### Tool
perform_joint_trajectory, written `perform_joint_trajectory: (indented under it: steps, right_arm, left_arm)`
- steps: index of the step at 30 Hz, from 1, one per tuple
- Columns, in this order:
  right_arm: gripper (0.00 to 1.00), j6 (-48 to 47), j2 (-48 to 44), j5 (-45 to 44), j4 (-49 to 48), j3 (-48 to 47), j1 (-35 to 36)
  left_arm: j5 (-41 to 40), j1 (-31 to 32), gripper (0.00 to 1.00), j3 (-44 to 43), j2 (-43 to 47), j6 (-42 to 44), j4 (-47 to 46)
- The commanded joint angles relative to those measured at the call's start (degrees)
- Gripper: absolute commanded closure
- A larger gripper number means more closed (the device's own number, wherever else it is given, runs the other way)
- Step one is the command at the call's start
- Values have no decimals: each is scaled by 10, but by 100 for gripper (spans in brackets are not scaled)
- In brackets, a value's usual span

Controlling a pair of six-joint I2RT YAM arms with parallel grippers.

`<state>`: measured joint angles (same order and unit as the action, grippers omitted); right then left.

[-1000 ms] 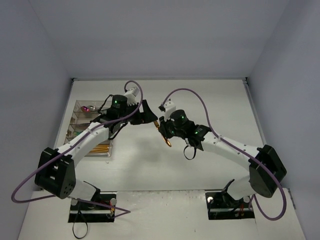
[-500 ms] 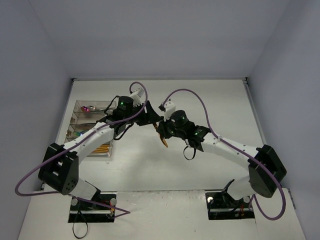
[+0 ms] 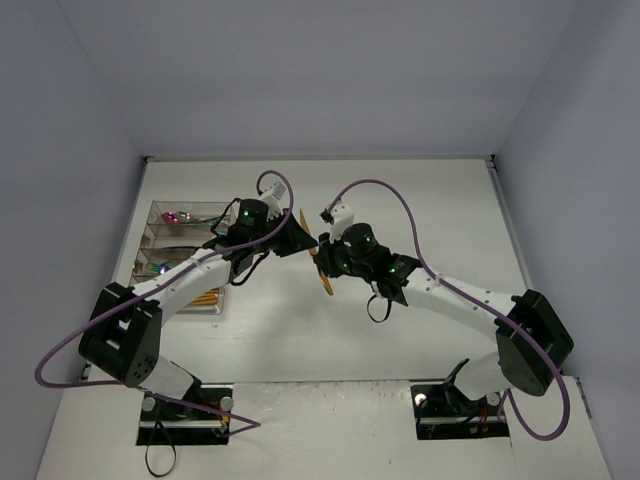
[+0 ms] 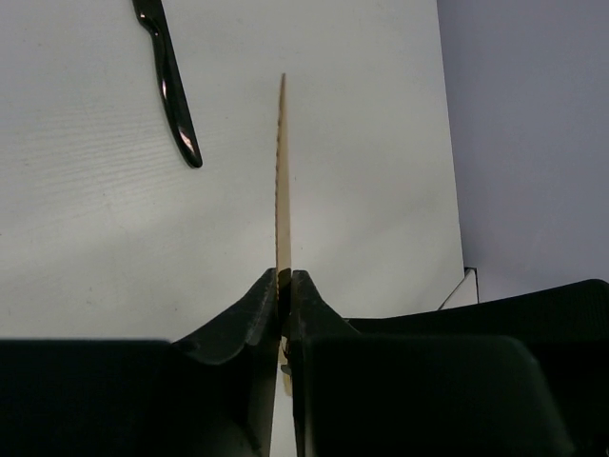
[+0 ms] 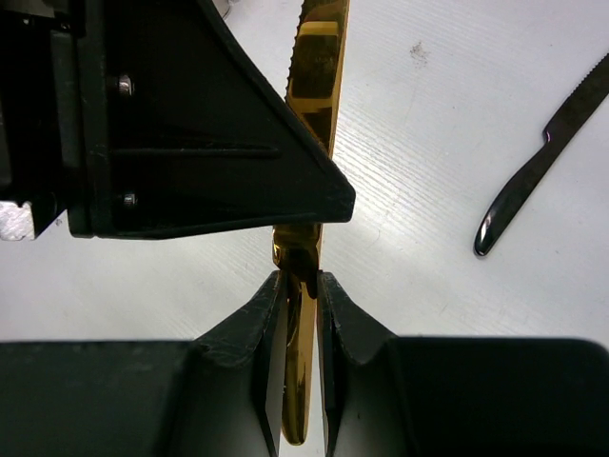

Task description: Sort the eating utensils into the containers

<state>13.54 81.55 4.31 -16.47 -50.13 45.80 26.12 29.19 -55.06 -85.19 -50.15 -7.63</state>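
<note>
Gold knife (image 3: 326,283) in mid-air between arms, top view: left gripper (image 3: 301,233) just swung in from tray (image 3: 160,215) side and snapped shut on blade, so handover is under way.
Left wrist: jaws pinch thin serrated blade, edge-on, tip ahead; black knife (image 4: 171,90) on table (image 4: 95,238), ahead-left.
Right wrist: right gripper (image 5: 301,286) clamps mirror-polished handle; release likely next.

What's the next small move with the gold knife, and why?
Probably open the right gripper: both grippers are shut on the knife, the left gripper on its blade, so releasing lets it carry the knife to the tray.
</note>
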Motion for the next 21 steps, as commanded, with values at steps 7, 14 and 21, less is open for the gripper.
perform_joint_trajectory:
  steps: [7, 14, 21]
  right_arm:
    - [49, 12, -31, -41, -62, -3, -1]
    - [26, 14, -65, -89, -40, 16, -19]
    - [26, 20, -84, -87, -28, 40, -44]
  left_arm:
    - [-17, -17, 100, 6, 33, -27, -51]
    - [-13, -157, 100, 37, 74, -49, -45]
    - [-52, -345, 100, 43, 113, -73, -13]
